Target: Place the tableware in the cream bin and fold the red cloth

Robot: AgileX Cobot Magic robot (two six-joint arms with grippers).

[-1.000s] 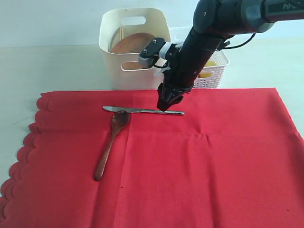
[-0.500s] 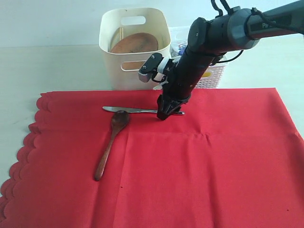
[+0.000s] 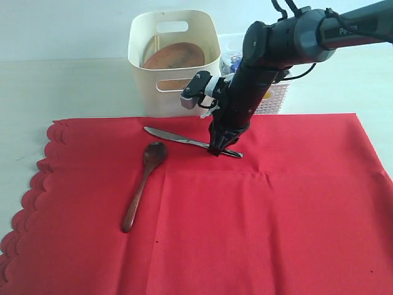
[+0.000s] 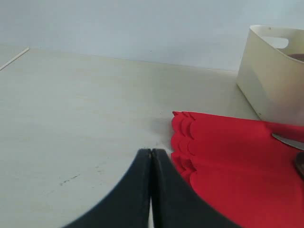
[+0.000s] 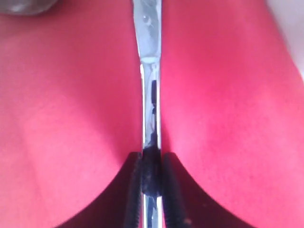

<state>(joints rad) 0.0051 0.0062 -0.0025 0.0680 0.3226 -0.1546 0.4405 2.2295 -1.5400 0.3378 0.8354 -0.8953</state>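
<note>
Red cloth (image 3: pixel 258 215) covers the lower two thirds of the exterior frame. Its scalloped edge runs down the left side and its straight far edge lies just in front of the cream bin (image 3: pixel 175 92) at upper centre. Open red surface fills the centre, bottom and right of the frame. Pale table (image 3: pixel 73 92) shows to the upper left.

The slim metal knife (image 3: pixel 178 137) lies in the upper middle of the cloth, near its far edge. Its long axis slants from upper left to lower right, blade tip towards the upper left and handle end at the lower right. The right gripper (image 3: pixel 216 150) comes down from the upper right and is clamped on the knife's handle. The right wrist view confirms both fingers (image 5: pixel 135 190) pressed against the metal. Whether the blade rests on the cloth cannot be told.

The dark wooden spoon (image 3: pixel 142 184) lies below and left of the knife, apart from it, bowl end uppermost, handle running to the lower left.

The round brown plate (image 3: pixel 175 56) stands inside the bin. The white lattice basket (image 3: pixel 273 101) sits just right of the bin, behind the arm.

The left gripper (image 4: pixel 151 190) has its fingers together, empty, over bare table near the scalloped edge.
</note>
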